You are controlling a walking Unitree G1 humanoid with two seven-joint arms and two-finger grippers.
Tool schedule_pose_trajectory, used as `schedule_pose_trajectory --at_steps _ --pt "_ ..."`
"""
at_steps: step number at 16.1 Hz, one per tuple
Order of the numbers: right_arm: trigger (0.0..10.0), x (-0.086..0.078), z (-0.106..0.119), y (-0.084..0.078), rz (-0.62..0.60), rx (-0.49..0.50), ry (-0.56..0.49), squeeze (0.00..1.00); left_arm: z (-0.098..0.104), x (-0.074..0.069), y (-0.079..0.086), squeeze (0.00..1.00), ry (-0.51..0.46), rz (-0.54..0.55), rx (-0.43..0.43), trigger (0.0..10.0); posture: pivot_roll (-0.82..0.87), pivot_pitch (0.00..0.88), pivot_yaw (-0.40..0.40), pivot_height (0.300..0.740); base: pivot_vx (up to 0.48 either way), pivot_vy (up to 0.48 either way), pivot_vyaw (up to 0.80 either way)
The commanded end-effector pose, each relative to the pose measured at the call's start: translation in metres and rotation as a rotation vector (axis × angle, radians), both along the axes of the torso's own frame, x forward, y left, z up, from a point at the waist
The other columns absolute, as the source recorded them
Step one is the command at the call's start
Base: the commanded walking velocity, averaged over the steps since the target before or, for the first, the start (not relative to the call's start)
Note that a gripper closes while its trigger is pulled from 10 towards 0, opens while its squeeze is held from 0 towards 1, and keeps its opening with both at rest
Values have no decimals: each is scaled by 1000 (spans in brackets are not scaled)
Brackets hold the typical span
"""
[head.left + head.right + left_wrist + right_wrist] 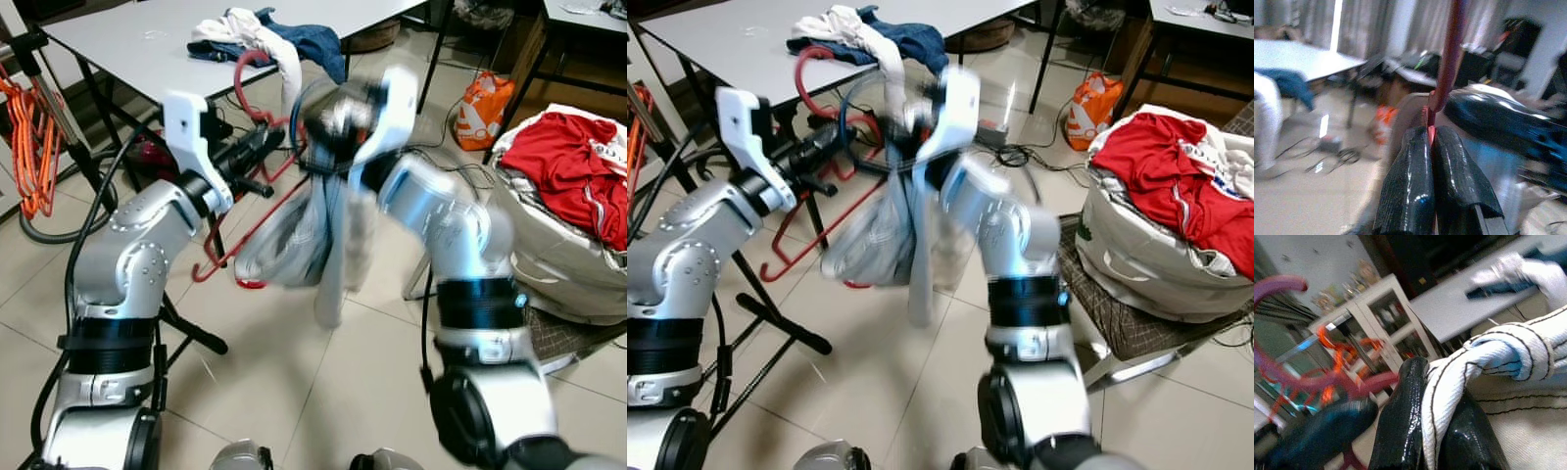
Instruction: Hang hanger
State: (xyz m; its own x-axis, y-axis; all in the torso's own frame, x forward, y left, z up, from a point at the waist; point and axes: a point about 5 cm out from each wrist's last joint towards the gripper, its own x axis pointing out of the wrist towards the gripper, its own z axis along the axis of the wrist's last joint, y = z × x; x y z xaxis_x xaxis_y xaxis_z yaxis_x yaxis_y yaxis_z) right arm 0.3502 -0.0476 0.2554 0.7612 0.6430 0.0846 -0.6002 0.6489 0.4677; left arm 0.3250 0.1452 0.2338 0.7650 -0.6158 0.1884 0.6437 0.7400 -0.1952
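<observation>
- Your left gripper [263,149] is clamped narrow on the red hanger [250,227], its pads [1415,171] pinching the red bar (confirmed in the left wrist view).
- Your right gripper [1442,396] is closed on a white garment [1488,360] with dark stitching; that arm is blurred in the head views.
- The hanger sits between the two arms, in front of the grey table [127,44].
- Orientation: hook [245,73] uppermost, long axis sloping down toward the floor on your left.
- Advice: steady the right arm, keep the left pinch firm, and level the hanger before seeking a rail.
</observation>
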Motion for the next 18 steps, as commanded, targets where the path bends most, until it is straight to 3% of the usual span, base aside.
schedule_pose_trajectory --at_steps 1,4,6,8,13,15,18 --pt "0 -8 29 6 76 53 -138 0 5 -8 -10 0 -20 -96 -32 10000 -98 0 -10 740 0 0 0" --pt "0 -5 38 -4 51 54 -164 0 2 -17 -17 0 -16 -184 -31 10000 -101 0 -9 740 0 0 0" --pt "0 -22 55 9 166 141 -154 0 1 -22 -22 0 -12 -229 -40 10000 -101 0 -3 740 0 0 0" --pt "0 -37 57 19 277 176 -125 0 1 -23 -23 0 -7 -235 -43 10000 -100 0 -3 740 0 0 0" --pt "0 -41 47 14 288 191 -65 0 1 -15 -21 0 9 -166 -105 10000 -98 0 -2 740 0 0 0" --pt "0 -45 27 13 289 47 -82 0 4 -3 -16 0 39 -52 -239 10000 -97 0 -1 740 0 0 0" --pt "0 -48 -6 4 320 -113 -61 0 12 0 -13 0 18 -19 -306 10000 -96 0 -4 740 0 0 0"
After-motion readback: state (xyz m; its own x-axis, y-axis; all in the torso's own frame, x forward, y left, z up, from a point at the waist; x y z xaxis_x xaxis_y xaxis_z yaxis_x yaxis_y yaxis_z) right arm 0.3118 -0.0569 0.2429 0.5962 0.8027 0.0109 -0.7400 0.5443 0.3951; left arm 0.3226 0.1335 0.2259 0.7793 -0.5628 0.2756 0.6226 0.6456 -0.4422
